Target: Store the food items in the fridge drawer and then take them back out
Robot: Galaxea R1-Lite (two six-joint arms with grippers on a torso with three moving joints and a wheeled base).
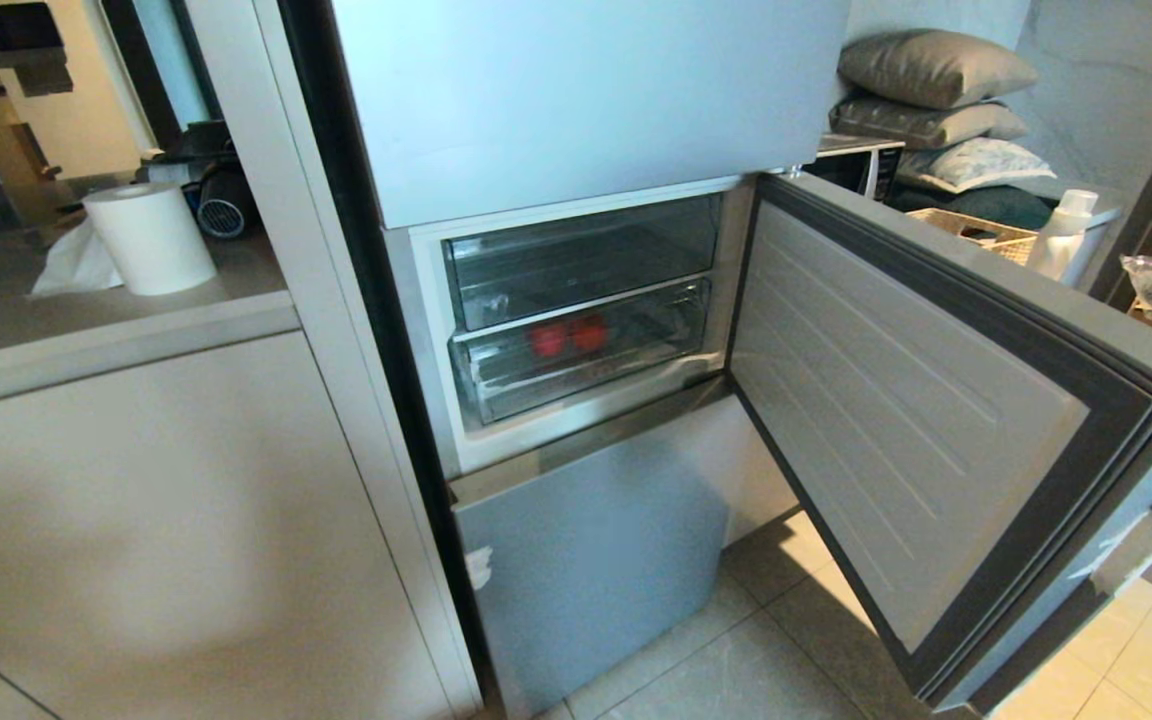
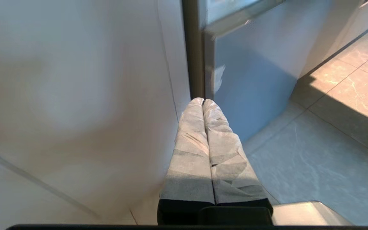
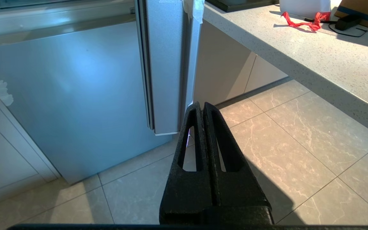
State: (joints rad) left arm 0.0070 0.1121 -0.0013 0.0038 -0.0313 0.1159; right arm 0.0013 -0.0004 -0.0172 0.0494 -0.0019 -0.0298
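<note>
Behind the frosted front of the fridge drawer (image 1: 586, 350) we make out only two red blurs, the food items (image 1: 568, 338), their shape too hazy to tell. Neither arm shows from the head, and the open fridge door (image 1: 936, 420) is cut off at the frame's right edge.
</note>
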